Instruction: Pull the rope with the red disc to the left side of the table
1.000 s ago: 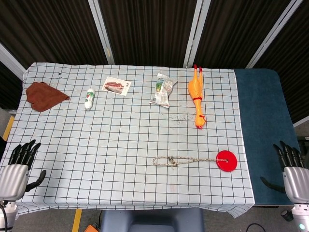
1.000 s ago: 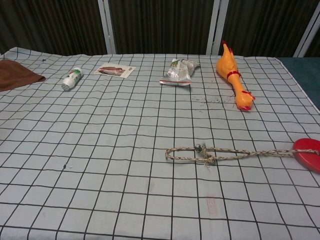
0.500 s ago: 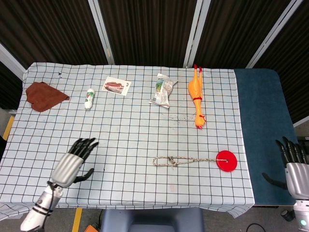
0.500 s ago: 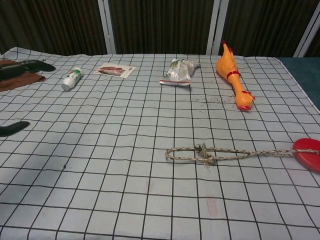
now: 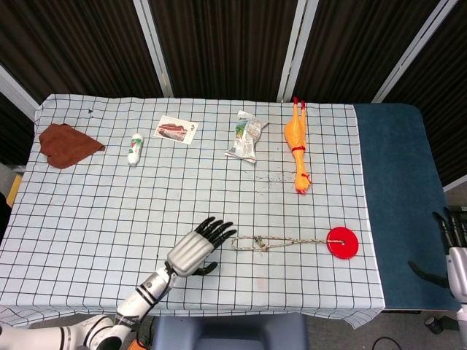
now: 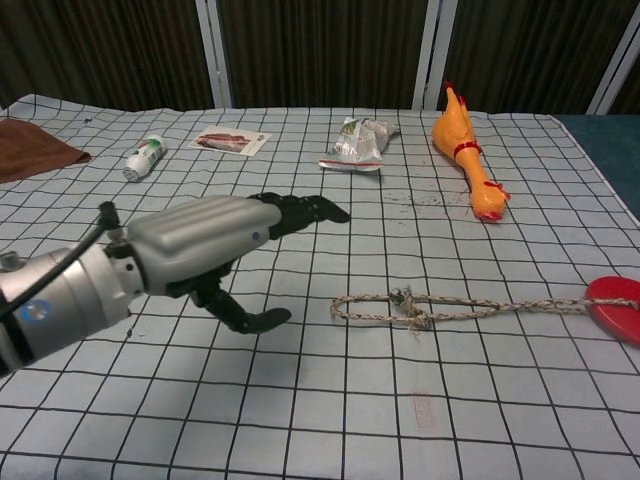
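One robot hand, my left [image 5: 195, 250], hovered empty with fingers spread wide just left of the rope [image 5: 264, 242] loop; the red disc [image 5: 342, 241] lay at the rope's right end, near the desk's [image 5: 87, 197] near edge. I judged the knotted loop the best grip, pinched low before dragging left.

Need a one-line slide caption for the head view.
Open left hand approaches the looped end of the beige braided rope tied to the flat red disc on the checkered tablecloth.

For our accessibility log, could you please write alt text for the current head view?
The robot's left hand, open, reaches over the checked tablecloth toward the looped end of a rope tied to a red disc. A rubber chicken, a crumpled packet and a brown cloth lie farther back.
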### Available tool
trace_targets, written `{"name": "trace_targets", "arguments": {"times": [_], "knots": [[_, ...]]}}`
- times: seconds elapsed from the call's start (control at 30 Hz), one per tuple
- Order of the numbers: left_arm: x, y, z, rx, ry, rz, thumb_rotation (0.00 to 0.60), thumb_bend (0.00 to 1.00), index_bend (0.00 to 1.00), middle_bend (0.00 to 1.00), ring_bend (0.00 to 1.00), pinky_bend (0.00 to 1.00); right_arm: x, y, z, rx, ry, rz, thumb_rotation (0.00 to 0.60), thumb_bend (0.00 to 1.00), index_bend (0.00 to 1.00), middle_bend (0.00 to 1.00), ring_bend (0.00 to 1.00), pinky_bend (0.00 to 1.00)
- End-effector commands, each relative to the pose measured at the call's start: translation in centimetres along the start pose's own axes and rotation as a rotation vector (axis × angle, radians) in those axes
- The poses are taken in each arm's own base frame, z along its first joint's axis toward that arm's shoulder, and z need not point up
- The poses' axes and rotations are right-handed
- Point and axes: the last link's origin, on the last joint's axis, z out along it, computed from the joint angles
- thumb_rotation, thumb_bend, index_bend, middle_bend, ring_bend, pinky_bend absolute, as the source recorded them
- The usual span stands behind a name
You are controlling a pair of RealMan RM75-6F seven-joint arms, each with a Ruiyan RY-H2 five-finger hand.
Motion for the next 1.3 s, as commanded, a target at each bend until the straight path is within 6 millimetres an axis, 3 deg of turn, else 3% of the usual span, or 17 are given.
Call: {"name": "trace_targets", "arguments": {"times": [0.03,0.47,0.87,0.97,1.13,1.3], "knots": [[-1.0,1.0,2.4,-0.022,-0.039,0.031,0.6,0.38,0.0,0.0,0.0,0.0,0.0,0.4,-0.1,-0.013,0.002,0.002,0.6,0.25,0.0,0.0,0.0,0.0],[-3.7,1.4,5.7,-0.013,-0.086,0.115,0.6,0.38,0.0,0.0,0.0,0.0,-0.2,1.6,-0.6,-0.047,0.002,0.007,0.6,0.25,0.0,0.0,0.0,0.0],[-5.5,1.5,6.9,-0.004,-0.053,0.11,0.6,0.38,0.08,0.0,0.0,0.0,-0.4,1.9,-0.7,-0.06,-0.008,0.0,0.6,0.25,0.0,0.0,0.0,0.0],[-5.7,1.5,7.3,-0.003,-0.041,0.107,0.6,0.38,0.13,0.0,0.0,0.0,-0.5,1.9,-0.7,-0.062,-0.012,-0.002,0.6,0.25,0.0,0.0,0.0,0.0],[-6.1,1.0,7.5,0.004,-0.03,0.112,0.6,0.41,0.31,0.0,0.0,0.0,-0.7,1.9,-0.6,-0.068,-0.019,-0.004,0.6,0.25,0.0,0.0,0.0,0.0],[-6.3,0.5,7.6,0.017,-0.027,0.105,0.6,0.43,0.38,0.0,0.0,0.0,-0.7,2.0,-0.6,-0.072,-0.021,-0.007,0.6,0.25,0.0,0.0,0.0,0.0]]}}
